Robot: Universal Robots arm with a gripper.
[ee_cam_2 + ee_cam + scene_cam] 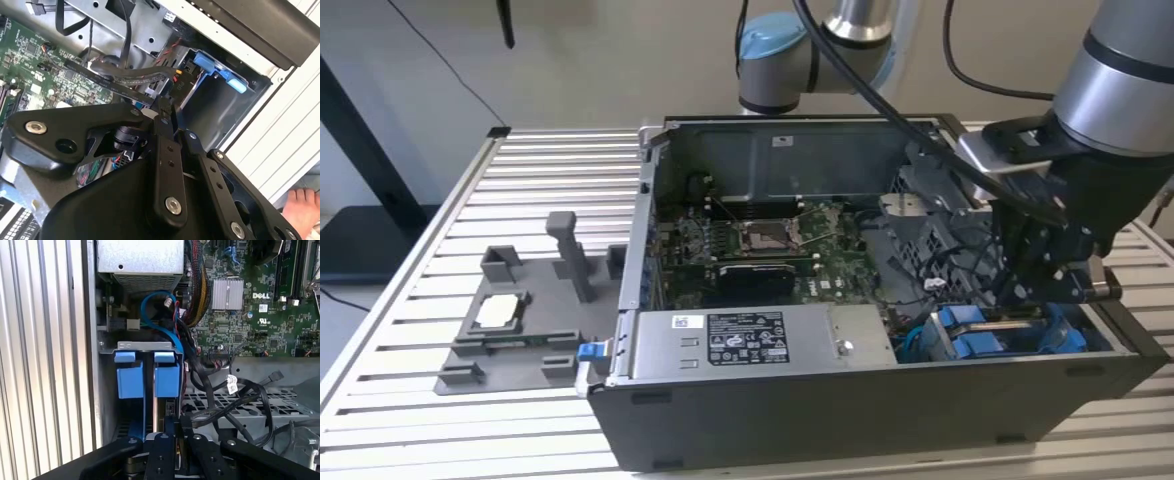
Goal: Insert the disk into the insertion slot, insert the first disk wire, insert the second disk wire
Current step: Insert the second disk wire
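Tool (1047, 300) pointing down into the computer case (854, 420), fingers closed above the insertion slot (147, 347)

Slatted table (427, 300) bearing computer case (854, 400), grey fixture (520, 330)

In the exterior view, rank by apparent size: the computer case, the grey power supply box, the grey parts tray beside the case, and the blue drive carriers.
Largest to smallest as they look:
1. computer case
2. grey power supply box and grey parts tray: about alike, so unranked
3. blue drive carriers, partly hidden in the insertion slot
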